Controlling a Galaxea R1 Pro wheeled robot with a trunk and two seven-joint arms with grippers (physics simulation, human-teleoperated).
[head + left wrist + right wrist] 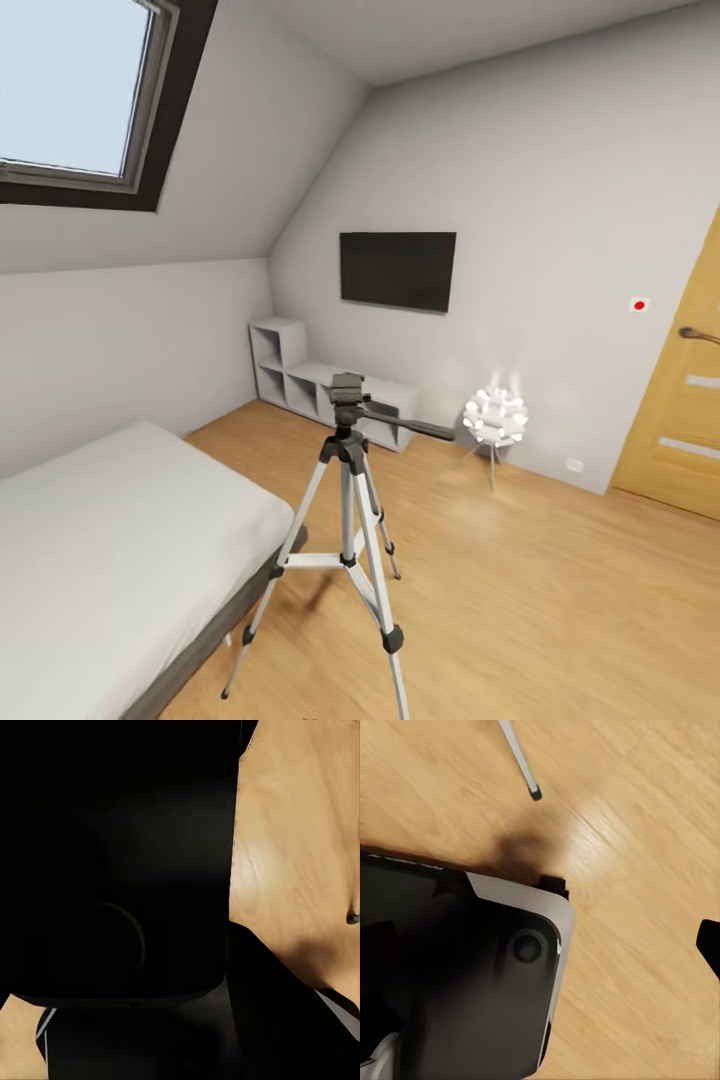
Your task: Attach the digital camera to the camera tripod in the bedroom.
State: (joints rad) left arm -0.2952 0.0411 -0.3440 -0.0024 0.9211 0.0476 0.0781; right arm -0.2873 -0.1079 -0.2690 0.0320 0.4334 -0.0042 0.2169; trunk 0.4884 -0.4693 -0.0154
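I have the camera tripod (346, 500) standing on the wood floor (560, 600) right in front of me, its near legs just beside the corner of the bed (110, 540), its black head bare and the pan handle pointing toward the white lamp (495, 417). The digital camera is nowhere I can make out, and I cannot tell whether either set of fingers is released or clenched; both wrist views give me dark robot body and floor. A tripod foot (535, 793) sits close to my base, so rolling forward could clip a leg and topple it.
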